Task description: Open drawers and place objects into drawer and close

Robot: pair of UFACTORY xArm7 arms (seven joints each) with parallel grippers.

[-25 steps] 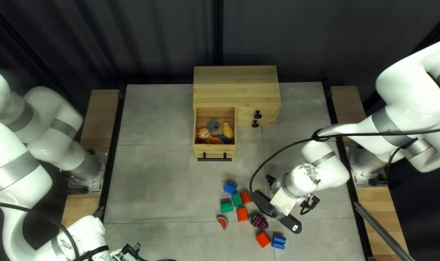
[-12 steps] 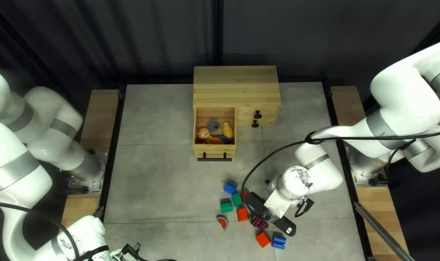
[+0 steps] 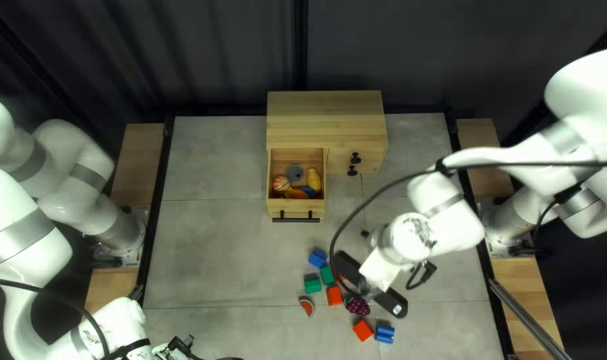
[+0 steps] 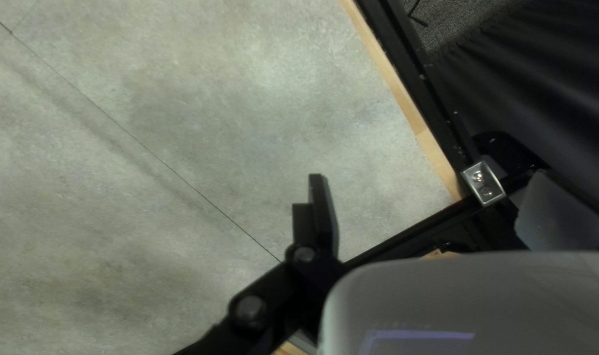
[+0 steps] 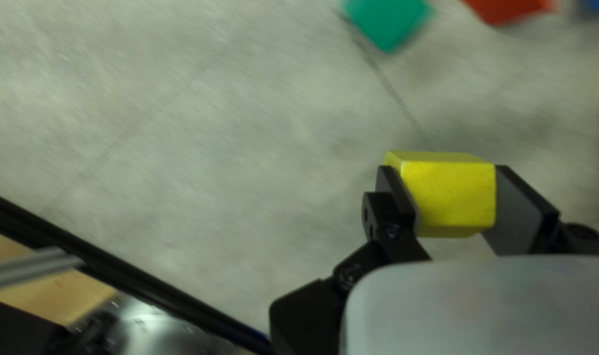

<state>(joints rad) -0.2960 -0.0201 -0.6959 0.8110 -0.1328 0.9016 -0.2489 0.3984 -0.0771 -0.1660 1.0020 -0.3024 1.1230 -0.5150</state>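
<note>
nine blocks, one watermelon slice, one grape bunch, one cabinet

The yellow block is plain, the round toy perhaps striped cream and red.

I see the grey desk carrying a wooden cabinet; in front of it I make out red, green and blue blocks, a watermelon slice and dark red grapes.
</note>
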